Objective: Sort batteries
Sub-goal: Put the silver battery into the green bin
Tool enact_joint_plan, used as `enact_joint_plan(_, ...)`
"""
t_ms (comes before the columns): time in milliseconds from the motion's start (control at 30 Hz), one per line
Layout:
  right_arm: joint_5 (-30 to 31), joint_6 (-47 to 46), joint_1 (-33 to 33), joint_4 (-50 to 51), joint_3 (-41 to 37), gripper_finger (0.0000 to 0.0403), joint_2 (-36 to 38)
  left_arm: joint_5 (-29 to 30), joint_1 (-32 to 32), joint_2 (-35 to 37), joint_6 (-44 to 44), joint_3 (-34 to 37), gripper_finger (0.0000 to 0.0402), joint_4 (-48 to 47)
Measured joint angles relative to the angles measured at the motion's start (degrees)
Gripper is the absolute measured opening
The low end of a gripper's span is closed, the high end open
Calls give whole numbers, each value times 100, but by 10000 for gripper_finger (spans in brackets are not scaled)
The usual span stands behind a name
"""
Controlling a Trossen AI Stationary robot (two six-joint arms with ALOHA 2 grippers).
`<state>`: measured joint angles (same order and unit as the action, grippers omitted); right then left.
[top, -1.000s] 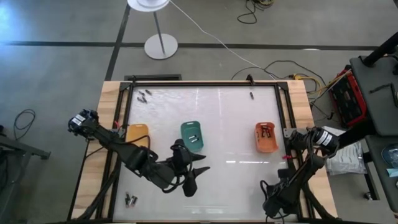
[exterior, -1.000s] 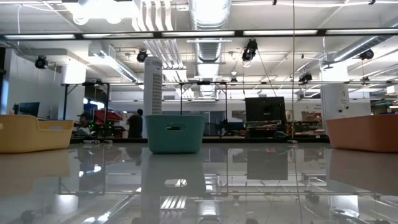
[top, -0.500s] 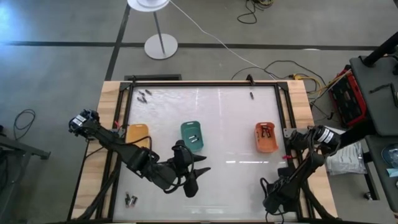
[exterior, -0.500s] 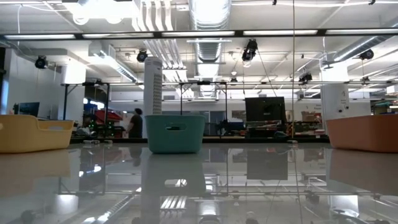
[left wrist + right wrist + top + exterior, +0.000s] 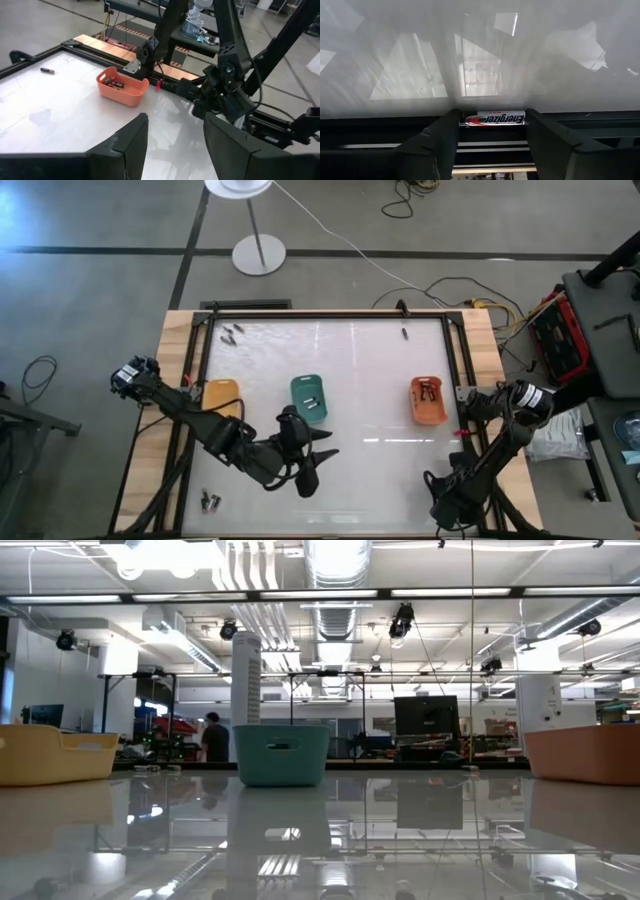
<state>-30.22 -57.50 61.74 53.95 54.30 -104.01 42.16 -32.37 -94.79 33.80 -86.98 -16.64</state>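
- From above: my left gripper point(image 5: 305, 470) hangs over the near middle of the white surface point(image 5: 360, 380), just in front of the green tray point(image 5: 309, 398), which has two batteries in it. The yellow tray point(image 5: 221, 395) sits at the left edge and the orange tray point(image 5: 428, 401) at the right, with batteries inside. A small cluster of loose batteries point(image 5: 231, 334) lies in the far left corner, a single one point(image 5: 405, 333) at the far right, and a few more point(image 5: 210, 501) sit off the near left corner. My right gripper point(image 5: 447, 510) is low at the near right corner.
- From table height: the three trays stand in a row, yellow point(image 5: 50, 754), green point(image 5: 281, 754) and orange point(image 5: 585, 753). A person point(image 5: 214, 738) stands far back in the room.
- From my left wrist: my fingers point(image 5: 131, 140) are spread apart with nothing between them, and the orange tray point(image 5: 122, 86) lies ahead with one loose battery point(image 5: 47, 70) beyond it.
- From my right wrist: one battery point(image 5: 492, 118) lies crosswise between my fingers point(image 5: 437, 137) at the surface's edge. The fingers flank its two ends, and they have clamped it.
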Motion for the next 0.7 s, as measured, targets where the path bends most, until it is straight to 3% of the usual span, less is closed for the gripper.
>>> enact_joint_plan(167,283,-150,38,23,84,194,-1,-312,-130,172,-273,-2,172,427)
enact_joint_plan(300,440,-74,39,190,275,198,115,-1215,-165,237,-636,179,172,971)
enact_joint_plan(467,837,-20,37,136,491,196,585,-1909,-71,210,-971,1271,172,3440)
enact_joint_plan(567,1235,-217,-60,332,619,194,1036,-1906,-27,119,-760,1908,171,4793)
enact_joint_plan(700,1809,-431,-305,319,718,203,1599,-1703,-30,64,-737,2286,165,5561)
